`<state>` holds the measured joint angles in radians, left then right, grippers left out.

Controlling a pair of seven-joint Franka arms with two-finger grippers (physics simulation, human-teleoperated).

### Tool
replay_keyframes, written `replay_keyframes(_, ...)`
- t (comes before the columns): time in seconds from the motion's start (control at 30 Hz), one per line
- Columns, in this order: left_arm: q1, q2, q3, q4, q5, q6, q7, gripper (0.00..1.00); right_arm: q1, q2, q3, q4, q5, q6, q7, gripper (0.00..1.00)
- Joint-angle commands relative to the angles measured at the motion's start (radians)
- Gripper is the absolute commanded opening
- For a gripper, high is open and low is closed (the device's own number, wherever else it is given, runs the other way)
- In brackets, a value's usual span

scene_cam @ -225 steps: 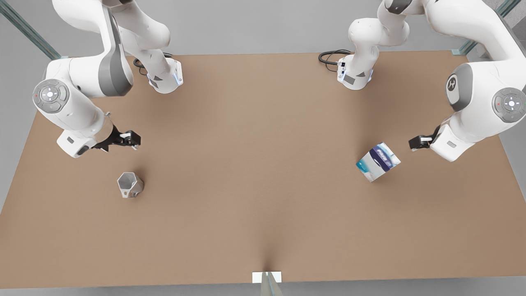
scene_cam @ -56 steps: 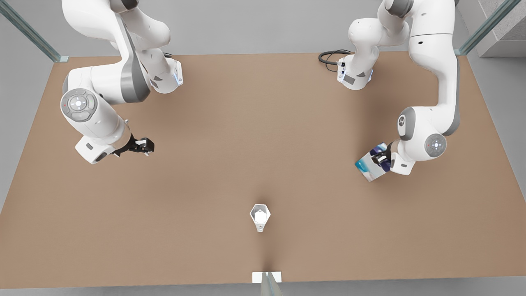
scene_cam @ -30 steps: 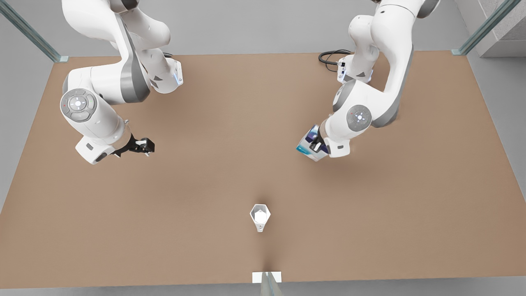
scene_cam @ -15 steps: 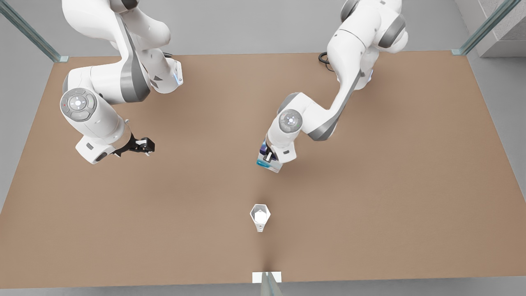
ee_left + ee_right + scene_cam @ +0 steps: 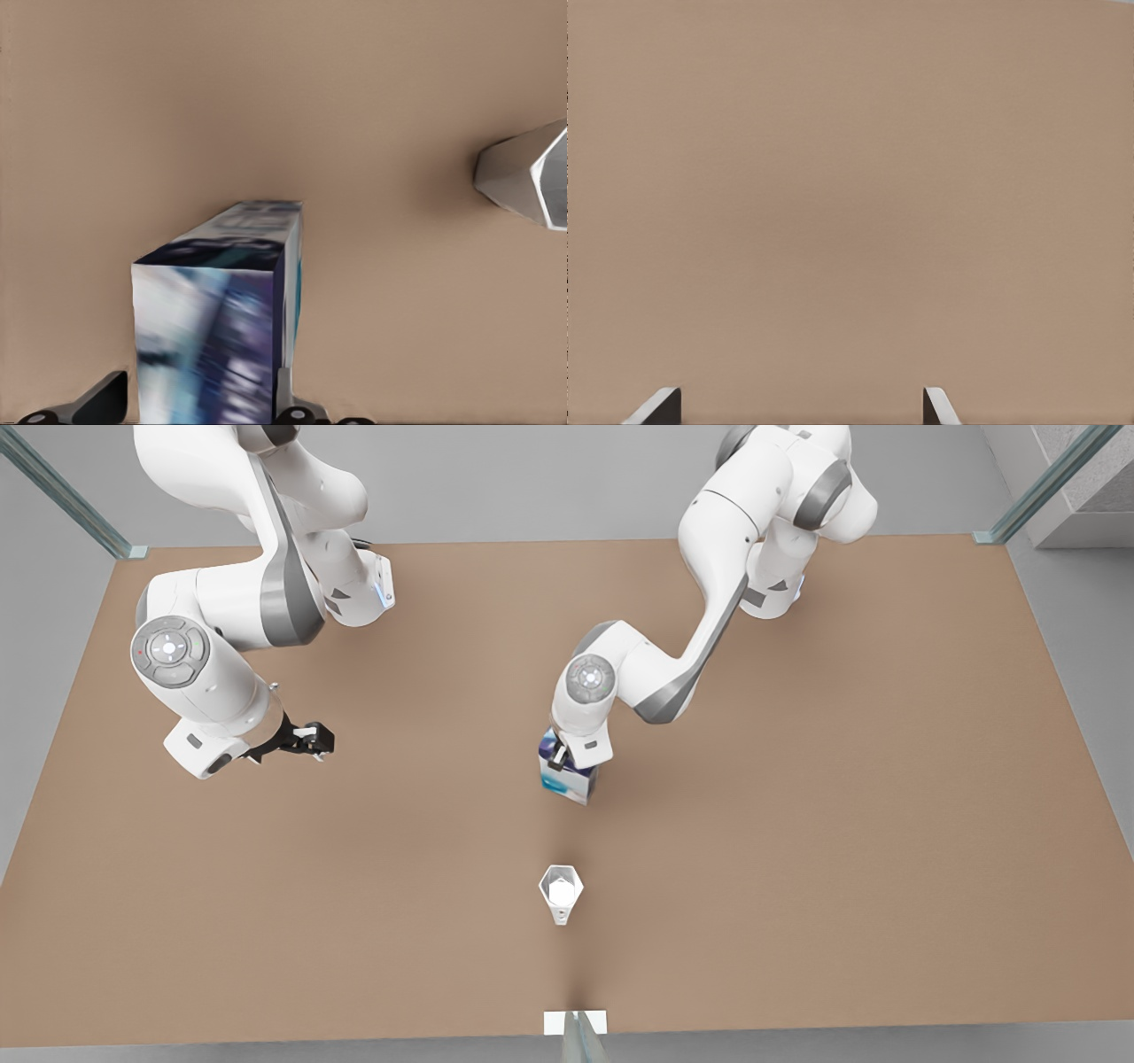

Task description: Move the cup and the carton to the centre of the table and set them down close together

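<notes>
The left gripper (image 5: pixel 560 763) is holding the carton (image 5: pixel 567 778) near the middle of the table (image 5: pixel 797 850), its two fingers closed against the carton's opposite sides, as the left wrist view shows with the carton (image 5: pixel 221 328) standing between the finger bases. It is the arm reaching in from the far right of the front view.

The cup (image 5: pixel 561 890) is standing upright on the table, nearer the camera edge than the carton and almost straight in line with it, with a clear stretch of bare tabletop between them. In the left wrist view the cup (image 5: pixel 524 174) is sitting well apart from the carton, off to one side of the gripper's forward line (so the two are not yet close together).

That gap is what the coming move hinges on: I judge the carton has to travel toward the near edge, straight at the cup, before being set down beside it. The carton's long axis is pointing roughly up and down, so it should stand on its base if lowered squarely. Whether its bottom is already touching the table I cannot tell.

The right gripper (image 5: pixel 306 740) is waiting over the left part of the table in the front view, fingers spread apart and holding nothing; its wrist view is showing both fingertips (image 5: pixel 660 405) over bare tabletop. It is much farther from the cup than the left one.
</notes>
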<state>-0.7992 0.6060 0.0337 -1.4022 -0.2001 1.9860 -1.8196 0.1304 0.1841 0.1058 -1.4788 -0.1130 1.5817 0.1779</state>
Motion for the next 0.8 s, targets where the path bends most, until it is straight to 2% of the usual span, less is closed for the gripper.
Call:
replay_keyframes(0.0,0.000,0.000,0.000,0.000,-0.051,-0.001,0.000,1.00,0.000,0.000,0.000,0.000,0.000,0.000,0.000,1.00)
replay_keyframes(0.17,0.005,-0.017,0.000,0.029,-0.059,-0.013,-0.006,1.00,0.000,0.001,0.000,0.000,0.000,0.004,0.000,1.00)
replay_keyframes(0.27,0.044,-0.087,-0.001,0.074,-0.061,-0.119,0.002,1.00,0.000,0.003,0.000,0.000,0.000,0.006,0.000,1.00)
replay_keyframes(0.33,0.149,-0.161,-0.001,0.078,-0.056,-0.182,0.106,1.00,0.000,0.003,0.000,0.000,0.001,0.008,0.000,1.00)
replay_keyframes(0.43,0.383,-0.196,0.002,0.080,0.068,-0.334,0.827,1.00,-0.002,0.001,0.000,0.000,0.001,0.008,0.000,1.00)
replay_keyframes(0.5,0.534,-0.201,0.002,0.112,0.162,-0.363,1.244,1.00,-0.002,0.000,0.000,0.000,0.001,0.004,0.000,1.00)
replay_keyframes(0.53,0.601,-0.206,-0.003,0.123,0.171,-0.400,1.339,1.00,0.000,-0.002,0.000,0.002,0.001,0.001,0.000,1.00)
replay_keyframes(0.63,0.683,-0.261,-0.020,0.132,0.246,-0.409,1.522,1.00,0.000,0.000,0.000,0.002,0.001,0.000,0.000,1.00)
replay_keyframes(0.73,0.873,-0.261,-0.139,0.138,0.289,-0.411,1.657,1.00,0.000,0.000,0.000,0.002,0.001,0.003,0.000,1.00)
replay_keyframes(0.77,0.853,-0.261,-0.120,0.138,0.289,-0.414,1.659,1.00,0.000,0.000,0.000,0.002,0.001,0.003,0.000,1.00)
